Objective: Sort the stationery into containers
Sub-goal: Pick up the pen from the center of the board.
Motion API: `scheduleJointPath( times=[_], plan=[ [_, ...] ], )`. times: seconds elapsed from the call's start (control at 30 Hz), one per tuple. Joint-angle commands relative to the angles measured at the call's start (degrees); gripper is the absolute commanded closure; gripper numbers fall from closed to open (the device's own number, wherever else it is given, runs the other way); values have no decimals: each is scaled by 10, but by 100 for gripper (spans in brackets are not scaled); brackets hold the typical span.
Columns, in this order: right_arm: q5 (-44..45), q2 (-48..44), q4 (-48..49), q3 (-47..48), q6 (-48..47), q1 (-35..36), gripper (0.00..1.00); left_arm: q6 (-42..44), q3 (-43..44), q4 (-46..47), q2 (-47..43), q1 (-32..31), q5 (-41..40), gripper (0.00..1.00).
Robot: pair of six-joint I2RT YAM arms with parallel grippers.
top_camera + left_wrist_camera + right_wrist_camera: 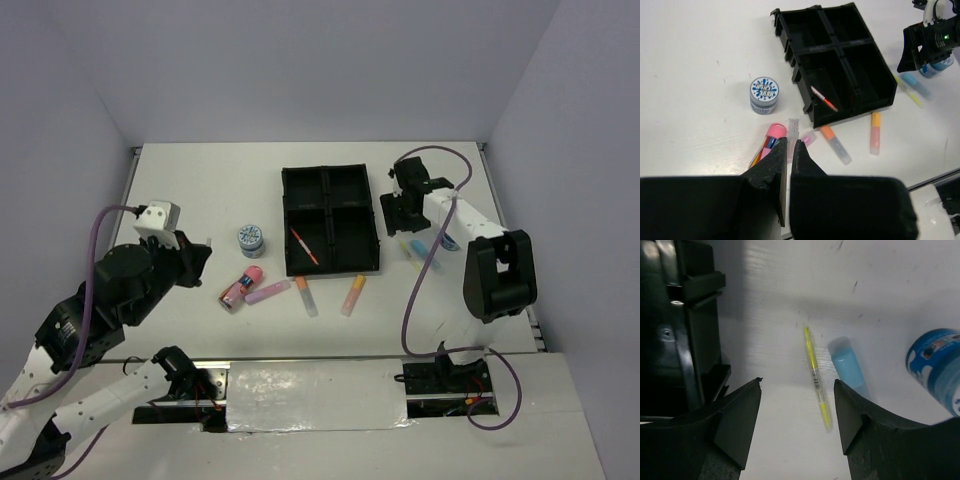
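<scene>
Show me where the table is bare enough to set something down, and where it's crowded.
Bare: the table left of the tray, beyond the small lidded jar, and the far strip behind the tray. Crowded: the tray's near side, from pink tube to orange marker, and its right side, with right end effector, yellow pen, blue marker.

A white counter [200, 190] fills the middle of the frame, closed in by plain pale lavender walls [300, 60] at back, left and right, evenly lit.
</scene>
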Motion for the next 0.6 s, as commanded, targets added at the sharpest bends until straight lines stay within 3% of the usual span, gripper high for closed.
scheduleJointPath(
  times=[0.0,0.23,0.57],
  plan=[
    [-6,36,-21,2,-16,-1,33,37,-24,3,-6,-1,11,100],
    [-13,44,10,-49,-7,-2,33,56,-72,43,-6,-1,13,100],
    [-6,81,-17,-58,-7,-2,33,59,-97,74,-2,-1,32,100]
  ],
)
